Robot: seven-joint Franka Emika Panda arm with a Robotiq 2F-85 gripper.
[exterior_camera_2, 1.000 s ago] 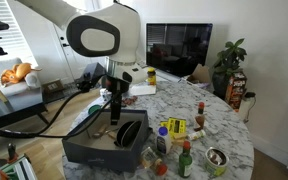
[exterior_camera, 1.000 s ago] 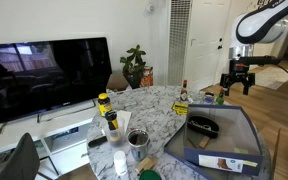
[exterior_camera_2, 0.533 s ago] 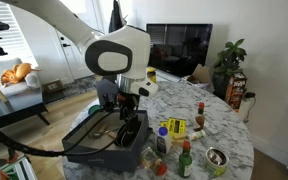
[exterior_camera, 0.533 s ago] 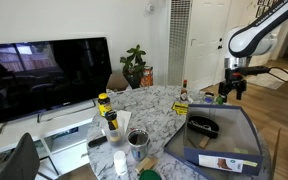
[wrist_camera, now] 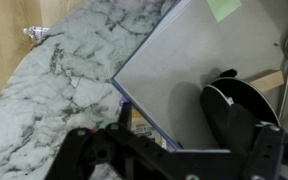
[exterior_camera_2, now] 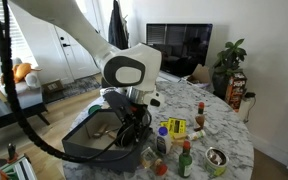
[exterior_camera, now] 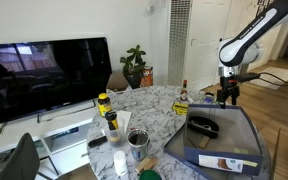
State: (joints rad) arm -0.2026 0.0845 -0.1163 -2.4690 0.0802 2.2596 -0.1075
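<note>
Gripper (wrist_camera: 174, 165): fingers spread wide, nothing between them. It hangs over the far rim of the grey bin (wrist_camera: 169, 70), where the bin meets the marble table (wrist_camera: 64, 85). In an exterior view the gripper (exterior_camera: 227, 96) is above the bin's far corner.

Black pan (wrist_camera: 234, 108): lies inside the bin, on its floor, toward the side under one finger. Clear of the gripper, no contact. Round and shallow, open side up. A pale bar runs out from it toward the right edge of the wrist view, tilted slightly upward; cannot tell whether it is the pan's handle. In an exterior view the pan (exterior_camera: 203, 126) sits at the bin's end nearest the arm, its oval outline running across the bin (exterior_camera: 246, 126).

Writing: none legible.
- Green note (wrist_camera: 224, 8) on the bin floor, blank as far as can be seen.
- Pale label (exterior_camera: 221, 162) on the bin's outside, text too small.
- Yellow-labelled bottles (exterior_camera: 104, 103) on the table, print unreadable.
- Yellow box (exterior_camera_2: 174, 127) beside the bin (exterior_camera_2: 84, 145), print blurred.
</note>
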